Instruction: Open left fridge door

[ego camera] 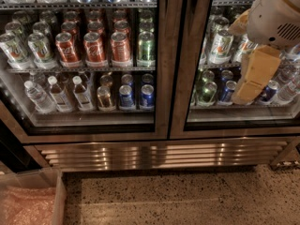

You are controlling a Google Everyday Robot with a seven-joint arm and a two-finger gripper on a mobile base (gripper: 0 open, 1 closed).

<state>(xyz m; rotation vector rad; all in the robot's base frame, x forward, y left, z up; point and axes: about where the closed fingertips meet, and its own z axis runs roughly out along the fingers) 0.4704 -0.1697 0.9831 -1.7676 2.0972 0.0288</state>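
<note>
The left fridge door (161, 55) is a glass pane in a brushed steel frame. Through it I see red and green cans on the middle shelf and water bottles and blue cans below. It sits flush with the right door (187, 78) at the centre stiles. My gripper (253, 78), tan under a white arm housing, hangs in front of the right door's glass at the right edge. It is well to the right of the left door and does not touch it.
A steel vent grille (159, 153) runs under both doors. Speckled floor (178, 196) lies in front. A clear plastic bin (28, 200) with pinkish wrap stands at the bottom left. A dark gap borders the fridge's left side.
</note>
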